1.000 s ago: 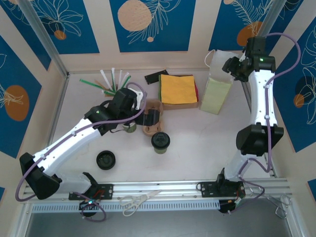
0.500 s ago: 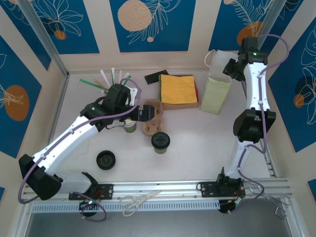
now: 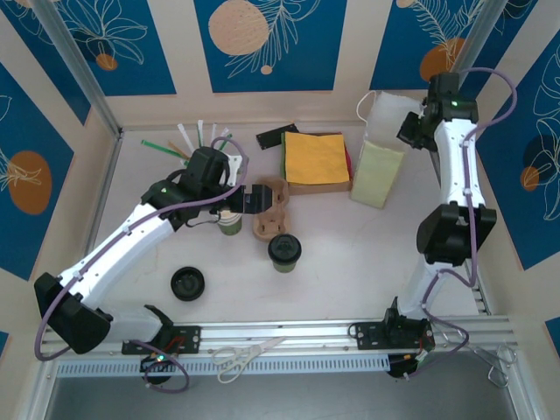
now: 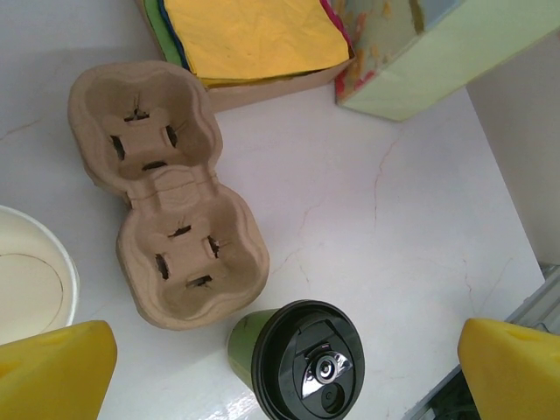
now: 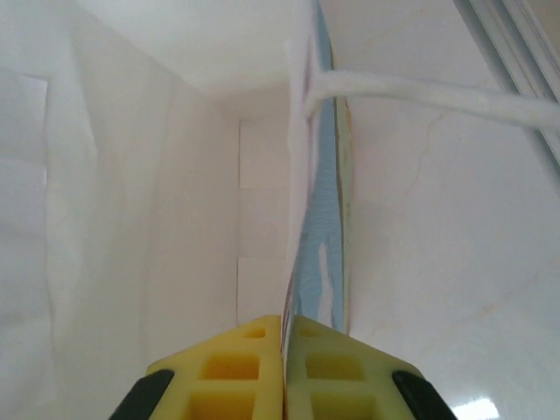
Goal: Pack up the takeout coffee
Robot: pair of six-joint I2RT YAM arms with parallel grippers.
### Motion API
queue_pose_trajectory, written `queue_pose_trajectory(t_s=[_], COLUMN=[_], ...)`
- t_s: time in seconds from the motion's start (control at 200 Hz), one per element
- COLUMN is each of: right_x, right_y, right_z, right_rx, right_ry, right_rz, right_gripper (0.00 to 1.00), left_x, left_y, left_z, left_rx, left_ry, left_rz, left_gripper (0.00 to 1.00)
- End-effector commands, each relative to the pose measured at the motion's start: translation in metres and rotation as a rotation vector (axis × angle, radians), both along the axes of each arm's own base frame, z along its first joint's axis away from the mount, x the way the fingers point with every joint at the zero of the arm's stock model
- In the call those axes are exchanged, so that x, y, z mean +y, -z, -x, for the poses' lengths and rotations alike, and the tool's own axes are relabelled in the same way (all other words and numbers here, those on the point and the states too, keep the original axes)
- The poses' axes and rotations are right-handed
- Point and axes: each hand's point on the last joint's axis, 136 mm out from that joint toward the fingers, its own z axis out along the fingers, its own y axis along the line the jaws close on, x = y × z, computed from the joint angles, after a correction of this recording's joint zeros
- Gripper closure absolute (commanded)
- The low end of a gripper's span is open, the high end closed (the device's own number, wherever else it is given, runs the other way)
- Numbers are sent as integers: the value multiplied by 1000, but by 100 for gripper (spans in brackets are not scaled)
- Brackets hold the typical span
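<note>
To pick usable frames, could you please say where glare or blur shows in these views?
Left wrist: a bright glint on the lid of the takeout coffee. Right wrist: the paper bag looks washed out inside. Top external: even light, sharp.

From where I stand: one lidded takeout coffee [image 3: 284,252], one stack of open cups [image 4: 31,280], one loose black lid [image 3: 187,283], one two-well carrier [image 4: 188,254], one paper bag [image 3: 378,171], one pair of scissors [image 3: 249,352].
</note>
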Motion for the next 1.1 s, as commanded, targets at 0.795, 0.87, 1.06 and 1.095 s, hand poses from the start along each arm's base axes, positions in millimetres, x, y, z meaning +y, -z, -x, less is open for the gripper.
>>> queue_pose_trajectory(t_s=[0.795, 0.87, 1.06, 1.095], right_x=[122, 134, 150, 150], right_y=[-2, 2, 3, 4], right_z=[176, 174, 167, 165], right_rx=[-19, -10, -7, -2], right_ry=[-287, -308, -343, -346], right_rz=[-207, -233, -239, -232], right_gripper=[100, 100, 100, 100], left_x=[-5, -3, 1, 2], left_y=[9, 9, 10, 10], left_z=[-5, -4, -1, 0], left_rx=[13, 13, 14, 12], left_ry=[40, 34, 24, 22], left_rz=[12, 11, 6, 6], left_gripper=[0, 0, 0, 0])
